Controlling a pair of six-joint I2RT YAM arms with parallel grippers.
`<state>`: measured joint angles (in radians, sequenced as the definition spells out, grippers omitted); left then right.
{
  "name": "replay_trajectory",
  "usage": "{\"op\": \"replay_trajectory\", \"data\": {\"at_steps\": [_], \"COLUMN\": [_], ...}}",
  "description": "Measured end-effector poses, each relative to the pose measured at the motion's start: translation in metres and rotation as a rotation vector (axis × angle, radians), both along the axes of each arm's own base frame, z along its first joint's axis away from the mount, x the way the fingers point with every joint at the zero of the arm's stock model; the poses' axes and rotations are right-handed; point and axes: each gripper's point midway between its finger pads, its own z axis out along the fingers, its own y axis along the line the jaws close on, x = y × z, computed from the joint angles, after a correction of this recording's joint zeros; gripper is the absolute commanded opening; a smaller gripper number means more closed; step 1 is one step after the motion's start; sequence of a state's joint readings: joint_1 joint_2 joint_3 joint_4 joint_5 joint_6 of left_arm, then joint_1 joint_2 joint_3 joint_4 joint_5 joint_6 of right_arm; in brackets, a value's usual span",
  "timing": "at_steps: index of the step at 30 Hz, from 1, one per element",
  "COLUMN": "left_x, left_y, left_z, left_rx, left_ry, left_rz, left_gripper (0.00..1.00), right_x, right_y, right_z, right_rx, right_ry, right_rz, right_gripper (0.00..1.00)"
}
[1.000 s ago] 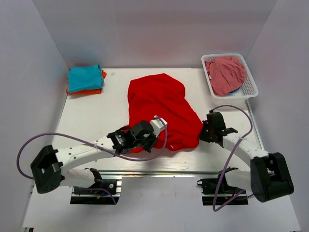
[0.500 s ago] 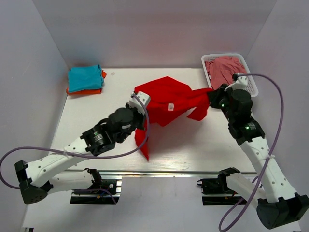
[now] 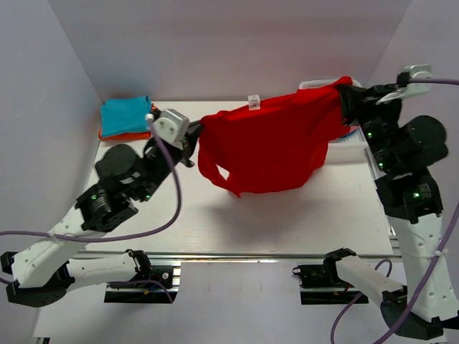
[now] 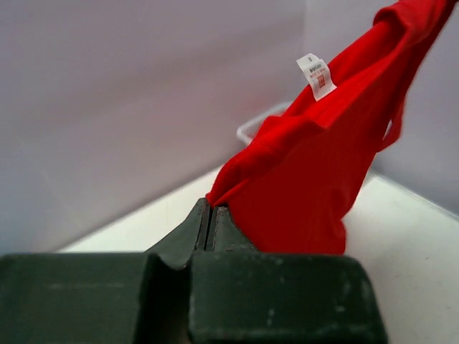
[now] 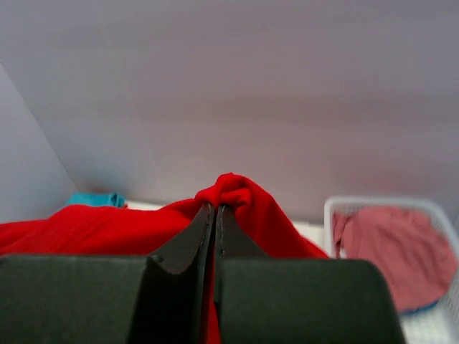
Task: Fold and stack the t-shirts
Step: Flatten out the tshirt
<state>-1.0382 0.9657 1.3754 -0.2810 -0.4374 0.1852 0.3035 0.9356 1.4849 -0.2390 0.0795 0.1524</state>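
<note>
The bright red t-shirt [image 3: 272, 143] hangs in the air above the table, stretched between both arms, its white label [image 3: 252, 101] up on the top edge. My left gripper [image 3: 195, 136] is shut on the shirt's left corner [image 4: 237, 179]. My right gripper [image 3: 344, 92] is shut on the bunched right corner [image 5: 233, 192], raised higher than the left. One loose end [image 3: 219, 175] dangles at lower left. A folded teal t-shirt [image 3: 125, 115] lies on a folded orange one [image 3: 107, 134] at the back left.
A white mesh basket [image 3: 358, 147] at the back right, mostly hidden behind the red cloth, holds a pink garment [image 5: 394, 247]. White walls close in the left, back and right sides. The table's [image 3: 287, 222] near edge carries a metal rail.
Both grippers have lifted the red t-shirt off the table and drawn apart; it went from lying crumpled to hanging spread in the air. The right arm rose highest.
</note>
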Motion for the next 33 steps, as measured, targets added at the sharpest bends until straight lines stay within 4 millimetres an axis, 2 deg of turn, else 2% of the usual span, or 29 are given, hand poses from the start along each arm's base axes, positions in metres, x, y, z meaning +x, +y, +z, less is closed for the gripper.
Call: {"op": "replay_trajectory", "data": {"at_steps": [3,9,13,17,20,23,27,30,33], "left_x": [-0.021,-0.083,-0.11,-0.127,-0.13,-0.12,-0.099,-0.081,-0.05], "left_y": [0.012,0.036,0.053,0.053,0.048,0.045,0.037,0.028,0.018], "left_z": [0.041,0.116,0.158,0.182,0.186,0.18,0.166,0.155,0.132], "left_rx": [-0.042,-0.096,-0.125,-0.121,-0.107,-0.095,-0.064,-0.039,-0.005], "left_ry": [-0.09,-0.275,-0.353,-0.398,-0.402,-0.376,-0.331,-0.308,-0.272], "left_rz": [-0.073,-0.298,-0.375,-0.449,-0.475,-0.442,-0.372,-0.315,-0.197], "left_gripper": [0.0,0.0,0.0,0.0,0.0,0.0,0.0,0.0,0.0], "right_x": [-0.02,-0.068,-0.113,-0.153,-0.169,-0.171,-0.153,-0.123,-0.083], "right_y": [-0.003,-0.007,-0.005,-0.008,-0.011,-0.01,-0.009,-0.011,-0.013], "right_z": [0.034,0.086,0.119,0.14,0.15,0.149,0.136,0.119,0.094], "right_rx": [-0.022,-0.046,-0.069,-0.084,-0.086,-0.091,-0.098,-0.095,-0.091], "right_ry": [-0.097,-0.26,-0.389,-0.493,-0.537,-0.541,-0.501,-0.439,-0.365], "right_rz": [0.013,0.06,0.128,0.166,0.174,0.18,0.156,0.101,0.033], "right_gripper": [0.0,0.0,0.0,0.0,0.0,0.0,0.0,0.0,0.0]}}
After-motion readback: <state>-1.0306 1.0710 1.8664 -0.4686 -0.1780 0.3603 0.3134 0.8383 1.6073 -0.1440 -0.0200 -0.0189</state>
